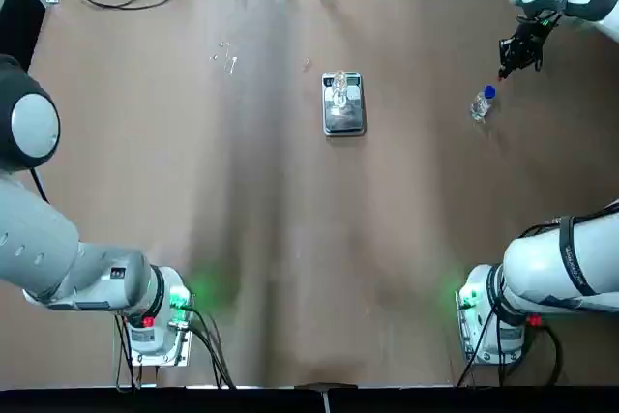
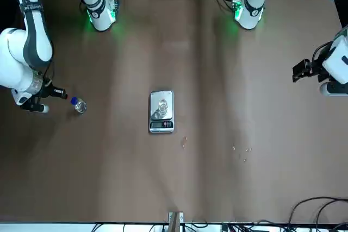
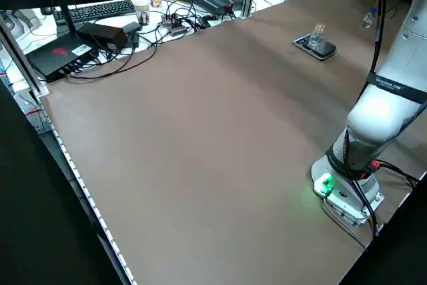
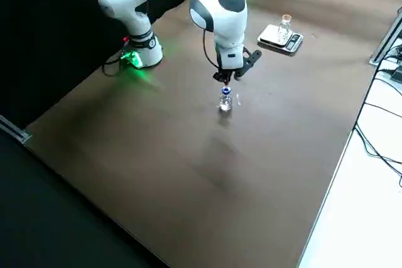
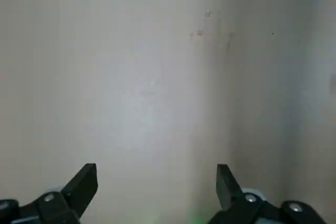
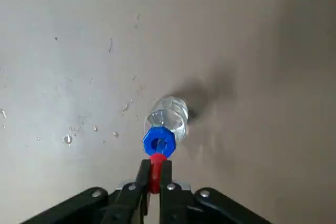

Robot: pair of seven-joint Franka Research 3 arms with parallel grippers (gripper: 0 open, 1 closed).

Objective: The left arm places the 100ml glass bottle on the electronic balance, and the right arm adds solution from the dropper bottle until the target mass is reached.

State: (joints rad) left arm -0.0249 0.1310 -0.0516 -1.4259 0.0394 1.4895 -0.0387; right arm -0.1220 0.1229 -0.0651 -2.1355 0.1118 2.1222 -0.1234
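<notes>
Currently, your right gripper (image 6: 151,182) pinches the dropper bottle's (image 6: 166,119) red tip, three o'clock of the electronic balance (image 1: 343,105) bearing the 100ml glass bottle (image 1: 339,90); left gripper (image 5: 156,188) spread, empty.

Table (image 1: 290,239): brown surface — cables and boxes along its far edge.
Electronic balance (image 1: 344,115): near the centre, slightly toward the far side.
100ml glass bottle (image 1: 339,90): upright on the balance, at its far end.
Dropper bottle (image 1: 482,103): on the table, well right of the balance (blue collar at the upper end).
Right gripper (image 1: 504,69): dark claw just beyond the dropper bottle — pinching its red tip.
Left arm (image 1: 39,239): at the left edge, base lit green, gripper out of view.
Droplets (image 1: 226,58): small specks left of the balance.
</notes>
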